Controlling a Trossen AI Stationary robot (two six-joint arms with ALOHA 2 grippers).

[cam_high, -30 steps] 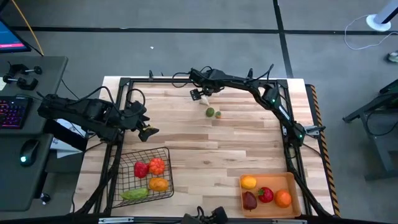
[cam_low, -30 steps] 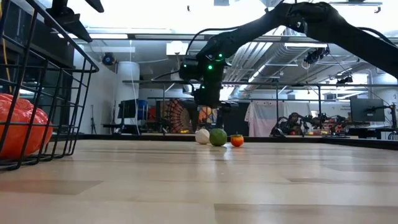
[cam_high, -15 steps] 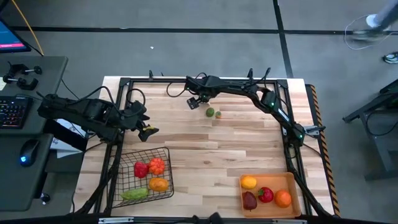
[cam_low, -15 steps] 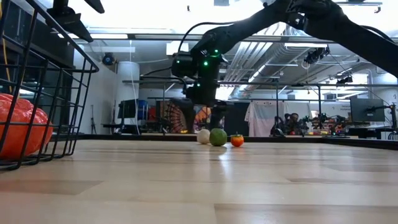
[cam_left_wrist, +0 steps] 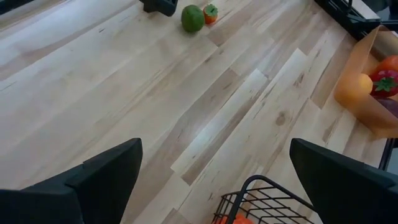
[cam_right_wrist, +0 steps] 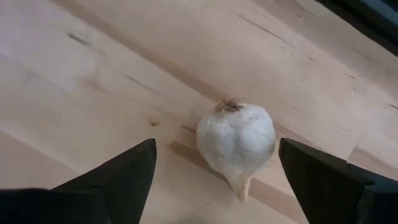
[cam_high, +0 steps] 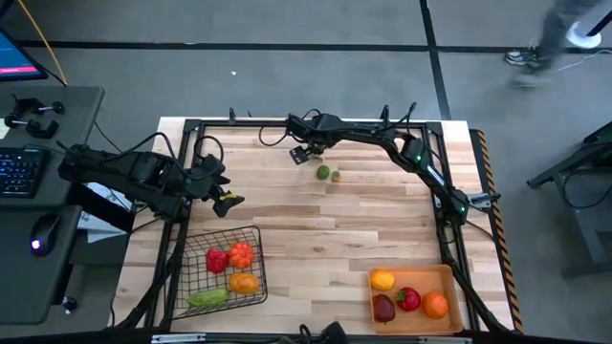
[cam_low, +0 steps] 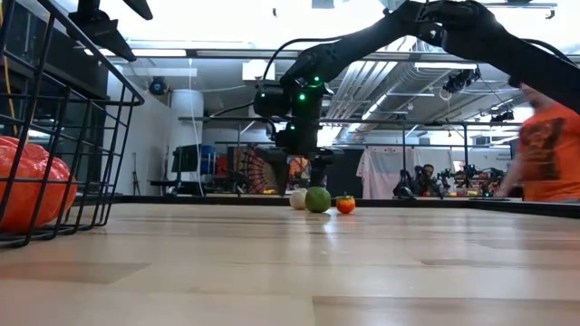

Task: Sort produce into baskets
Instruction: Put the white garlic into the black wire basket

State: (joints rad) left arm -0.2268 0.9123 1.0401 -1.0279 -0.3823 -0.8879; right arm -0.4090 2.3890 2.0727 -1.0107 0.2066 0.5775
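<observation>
We see the wire basket [cam_high: 225, 269] at the bench's [cam_high: 325, 220] front left corner, with a pepper [cam_high: 217, 259], a small pumpkin [cam_high: 241, 253], an oval fruit [cam_high: 244, 283] and a leafy vegetable [cam_high: 207, 297] in it. The tray [cam_high: 413, 316] sits at the front right corner, holding a lemon [cam_high: 382, 279], a strawberry [cam_high: 409, 299], an orange [cam_high: 435, 304] and a dark fruit [cam_high: 383, 308]. Near the back edge, about midway along it, a garlic bulb [cam_right_wrist: 236, 141], a lime [cam_high: 323, 173] and a small tomato [cam_high: 335, 176] lie close together in a row. The right claw [cam_high: 300, 153] hangs over the garlic bulb, its fingers spread to either side. The left claw [cam_high: 228, 202] hangs open near the left edge, behind the wire basket.
</observation>
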